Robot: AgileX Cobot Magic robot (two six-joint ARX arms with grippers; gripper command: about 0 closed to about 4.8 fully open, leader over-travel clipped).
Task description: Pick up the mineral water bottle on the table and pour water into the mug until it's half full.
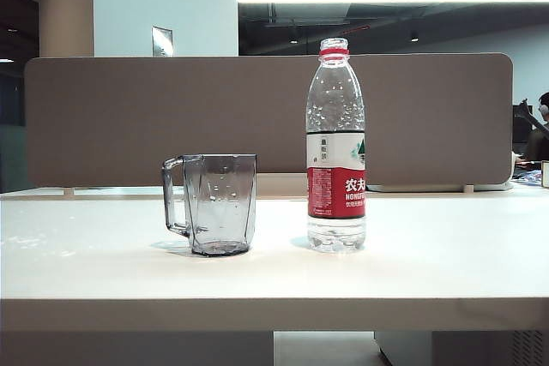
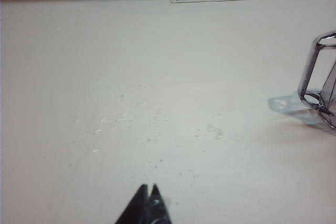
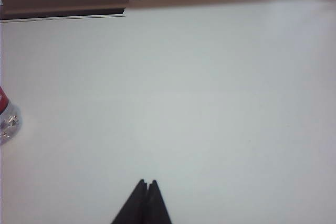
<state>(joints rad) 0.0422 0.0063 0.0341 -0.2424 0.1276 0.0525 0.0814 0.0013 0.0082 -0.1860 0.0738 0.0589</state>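
right tool (image 3: 147, 183) closed, tips together over bare table (image 3: 199, 93); mineral water bottle (image 3: 5, 119) base at edge.

Uncapped mineral water bottle (image 1: 335, 147) stands upright beside the empty grey mug (image 1: 219, 204).

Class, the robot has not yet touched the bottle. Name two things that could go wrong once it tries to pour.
1. The mineral water bottle is tall, uncapped and partly full; a knock from the shut right end effector could topple it.
2. The mug looks light; droplets already lie near the shut left end effector, so spills seem likely.
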